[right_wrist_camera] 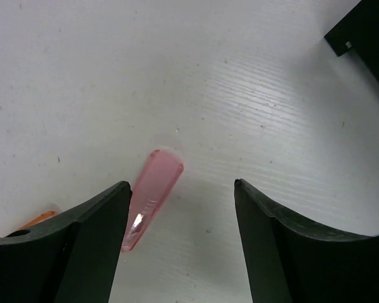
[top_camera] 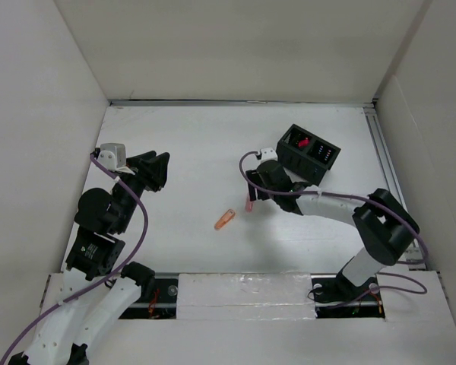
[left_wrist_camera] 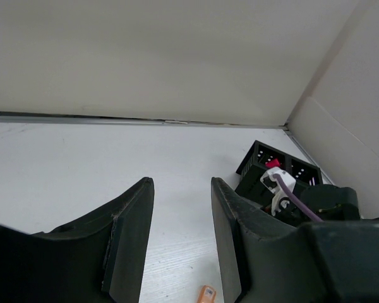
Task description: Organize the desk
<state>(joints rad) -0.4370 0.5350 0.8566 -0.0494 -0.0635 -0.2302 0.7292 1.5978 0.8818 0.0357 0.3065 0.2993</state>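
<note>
- Desk (top_camera: 197, 152): flat matte white, filling the floor between white wall panels (top_camera: 235, 46); in the overhead view broader from left to right than from near to far, so long axis across the arms; metal rail (top_camera: 384, 160) along its right edge.
- Left gripper (left_wrist_camera: 182, 189): hanging above the left part of the desk, pointing toward the far wall, fingers part open, nothing between them.
- Right gripper (right_wrist_camera: 183, 189): low over the desk's middle right, just beside the box, fingers wide apart, clamped on nothing.
- Black box (top_camera: 308, 154): on the far right of the desk, turned at an angle to the walls, compartments open upward, red thing (top_camera: 304, 141) in one of them.
- Pink piece (right_wrist_camera: 153, 192): lying flat on the desk between the right gripper's fingers, close against one of them, contact unclear; long axis roughly near to far.
- Orange piece (top_camera: 225, 220): flat on the desk near the centre, apart from the pink one; long axis slanting from near-left to far-right.
</note>
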